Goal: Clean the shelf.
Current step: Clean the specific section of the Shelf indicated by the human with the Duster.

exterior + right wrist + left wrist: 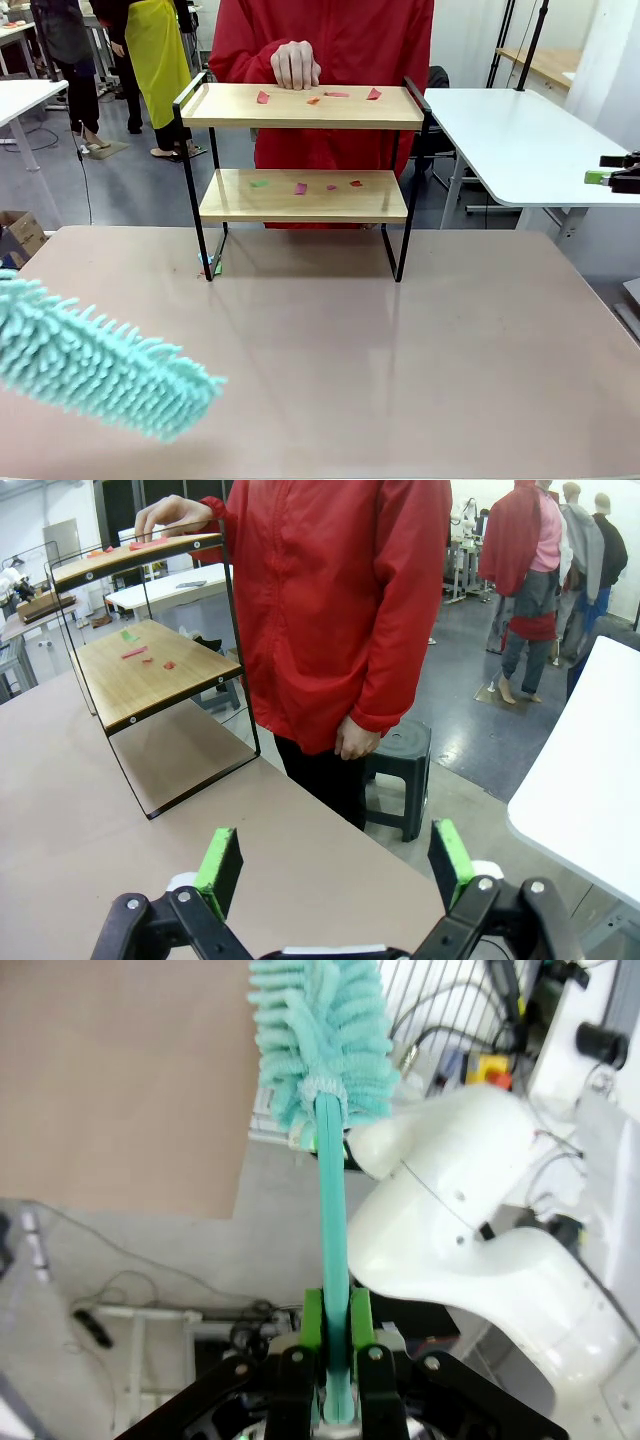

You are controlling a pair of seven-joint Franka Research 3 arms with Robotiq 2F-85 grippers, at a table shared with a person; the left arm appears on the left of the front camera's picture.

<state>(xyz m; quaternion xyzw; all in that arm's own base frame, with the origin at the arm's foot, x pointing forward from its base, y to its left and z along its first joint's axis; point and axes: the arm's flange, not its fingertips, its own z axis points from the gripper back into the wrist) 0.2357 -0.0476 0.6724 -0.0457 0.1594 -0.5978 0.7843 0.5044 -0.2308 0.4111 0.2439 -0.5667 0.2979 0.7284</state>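
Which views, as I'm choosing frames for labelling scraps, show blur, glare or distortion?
Front view: the duster close to the lens is soft, and the table carries pale reflections; left wrist view: the duster's head is blurred; right wrist view: sharp, but the wide angle skews the shelf frame.

Open table (420,360) before the shelf (300,120); hand (296,64) perhaps touching its top.

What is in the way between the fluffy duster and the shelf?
Nothing visible blocks it. Open table lies between the duster, shut in the left gripper, and the shelf. The person's hand rests on the top board's far edge, by the coloured scraps.
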